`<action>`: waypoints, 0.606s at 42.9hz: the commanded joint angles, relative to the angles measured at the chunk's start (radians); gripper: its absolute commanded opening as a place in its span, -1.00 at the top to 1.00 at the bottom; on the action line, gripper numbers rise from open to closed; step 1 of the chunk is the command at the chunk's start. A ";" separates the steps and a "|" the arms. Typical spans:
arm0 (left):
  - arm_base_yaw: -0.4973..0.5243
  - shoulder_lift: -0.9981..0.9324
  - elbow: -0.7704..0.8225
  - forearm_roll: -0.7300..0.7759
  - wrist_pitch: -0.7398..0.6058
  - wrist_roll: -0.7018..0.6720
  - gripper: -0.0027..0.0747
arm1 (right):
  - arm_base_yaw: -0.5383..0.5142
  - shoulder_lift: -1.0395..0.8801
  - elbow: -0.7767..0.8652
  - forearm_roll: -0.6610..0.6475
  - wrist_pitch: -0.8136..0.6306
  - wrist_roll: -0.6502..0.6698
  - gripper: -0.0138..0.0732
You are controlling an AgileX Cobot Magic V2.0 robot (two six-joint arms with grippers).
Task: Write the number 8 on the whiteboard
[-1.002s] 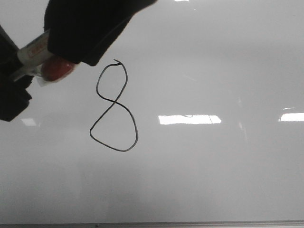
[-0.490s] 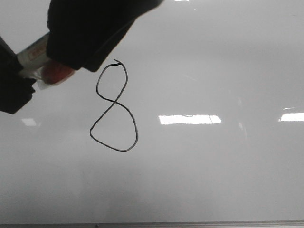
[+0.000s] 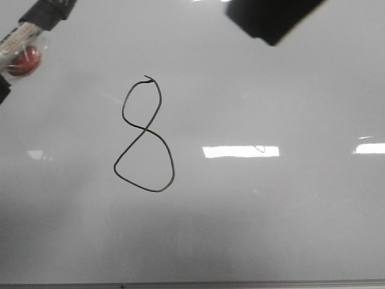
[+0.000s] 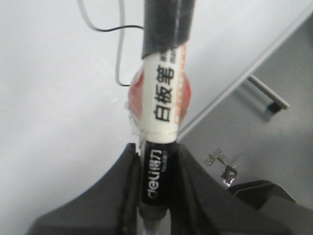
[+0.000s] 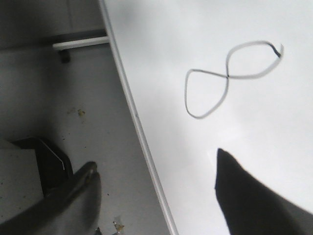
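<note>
The number 8 [image 3: 144,127] is drawn in thin black line left of centre on the whiteboard [image 3: 271,229], with a small upper loop, a larger lower loop and a hook on top. My left gripper [image 4: 155,181] is shut on a white-and-black marker [image 4: 164,98] with a round red thing at its side. The marker [image 3: 21,45] sits off the board's upper left, away from the 8. My right gripper [image 5: 156,159] is open and empty, straddling the board's metal edge [image 5: 137,127]. The 8 [image 5: 227,77] lies beyond it. A dark part of the right arm [image 3: 271,18] shows at the top.
Bright light reflections [image 3: 240,151] lie right of the 8. The board's thin grey bottom edge [image 3: 192,283] runs along the bottom. Grey floor and a white stand foot [image 5: 80,43] show beside the board in the right wrist view. A dark base [image 5: 44,156] sits near my right gripper.
The left gripper and marker have pulled up and to the left, away from the 8. The dark arm that covered the upper left now shows at the top right. The 8 is unchanged.
</note>
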 commanded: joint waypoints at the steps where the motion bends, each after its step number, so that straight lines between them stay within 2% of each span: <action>1: 0.084 -0.007 0.007 -0.025 -0.112 -0.067 0.99 | -0.090 -0.127 0.090 0.022 -0.104 0.072 -0.50; 4: 0.155 -0.007 0.043 -0.030 -0.170 -0.108 0.98 | -0.157 -0.216 0.186 0.022 -0.145 0.144 -0.50; 7: 0.215 -0.007 0.078 -0.036 -0.241 -0.143 0.99 | -0.225 -0.311 0.295 0.022 -0.185 0.225 -0.39; 11: 0.271 -0.007 0.128 -0.084 -0.338 -0.152 0.99 | -0.300 -0.439 0.408 0.022 -0.223 0.294 -0.12; 17: 0.278 -0.007 0.195 -0.099 -0.498 -0.152 0.99 | -0.361 -0.575 0.514 0.022 -0.239 0.312 0.30; 26: 0.278 0.001 0.268 -0.117 -0.700 -0.152 0.99 | -0.365 -0.656 0.576 0.022 -0.264 0.312 0.85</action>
